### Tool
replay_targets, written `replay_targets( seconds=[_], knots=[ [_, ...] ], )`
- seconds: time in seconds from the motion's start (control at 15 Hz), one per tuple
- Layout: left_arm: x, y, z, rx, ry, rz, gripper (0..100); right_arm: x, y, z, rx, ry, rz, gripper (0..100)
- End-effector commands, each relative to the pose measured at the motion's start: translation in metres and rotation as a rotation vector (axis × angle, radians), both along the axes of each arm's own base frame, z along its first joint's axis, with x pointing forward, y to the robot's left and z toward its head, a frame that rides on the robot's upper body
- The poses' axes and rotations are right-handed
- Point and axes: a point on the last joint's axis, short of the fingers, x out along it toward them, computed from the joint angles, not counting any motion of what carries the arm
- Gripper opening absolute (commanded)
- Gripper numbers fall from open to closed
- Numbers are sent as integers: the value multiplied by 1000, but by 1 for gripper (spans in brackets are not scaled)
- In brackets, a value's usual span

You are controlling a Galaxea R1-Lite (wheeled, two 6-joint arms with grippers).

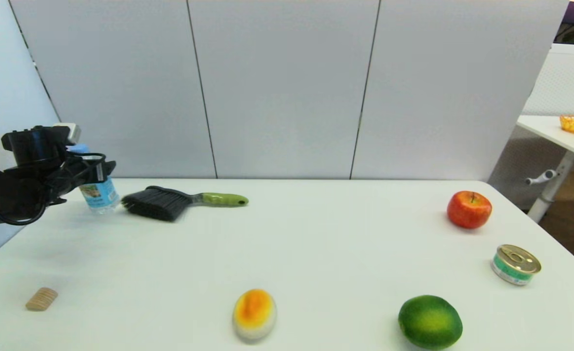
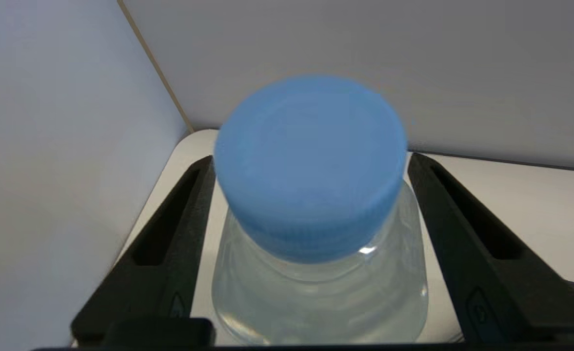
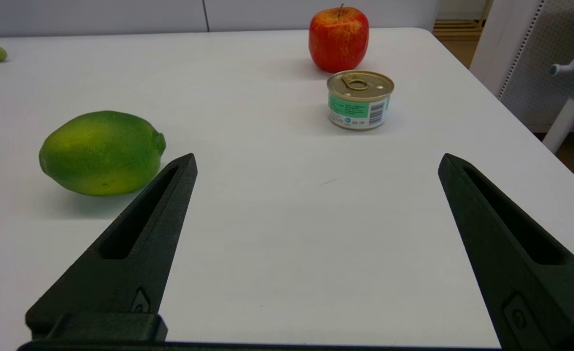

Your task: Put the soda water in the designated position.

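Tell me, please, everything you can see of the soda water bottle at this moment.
The soda water is a small clear plastic bottle with a light blue ribbed screw cap, screwed on, and a blue label bearing a small picture. It stands upright at the table's far left, just left of the brush's bristles. The left gripper flanks its shoulder with one of its jaws either side; actual contact cannot be judged.

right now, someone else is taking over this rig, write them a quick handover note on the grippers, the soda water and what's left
Left gripper: at the table's far left corner, fingers around the soda water, one on each side of the bottle's shoulder; whether they are squeezing it cannot be told.
Right gripper: open, holding nothing, low over the table's near right part, near the green fruit and tin can.
Soda water: upright, just left of the brush; it stands on the table.
Done: bottle reached.
Left: make sure the left gripper is open and draw it back, leaving the bottle where it stands.
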Motion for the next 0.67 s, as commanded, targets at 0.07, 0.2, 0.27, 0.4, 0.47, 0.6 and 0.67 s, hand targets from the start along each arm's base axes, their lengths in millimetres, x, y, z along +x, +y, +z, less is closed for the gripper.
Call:
replay_targets(
  seconds=[0.07,0.2,0.27,0.4,0.47,0.6,0.67],
  knots=[
    [-2,0,4,3,-10,0,100,0,0,0,0,0,0,100],
    [-5,0,8,6,-15,1,100,0,0,0,0,0,0,100],
    [-7,0,11,8,-23,3,100,0,0,0,0,0,0,100],
    [-12,-2,20,9,-43,-9,100,0,0,0,0,0,0,100],
    [-15,-3,26,11,-59,-22,100,0,0,0,0,0,0,100],
    [-21,-5,39,18,-95,-27,100,0,0,0,0,0,0,100],
    [-24,-7,47,21,-126,-36,100,0,0,0,0,0,0,100]
  ],
)
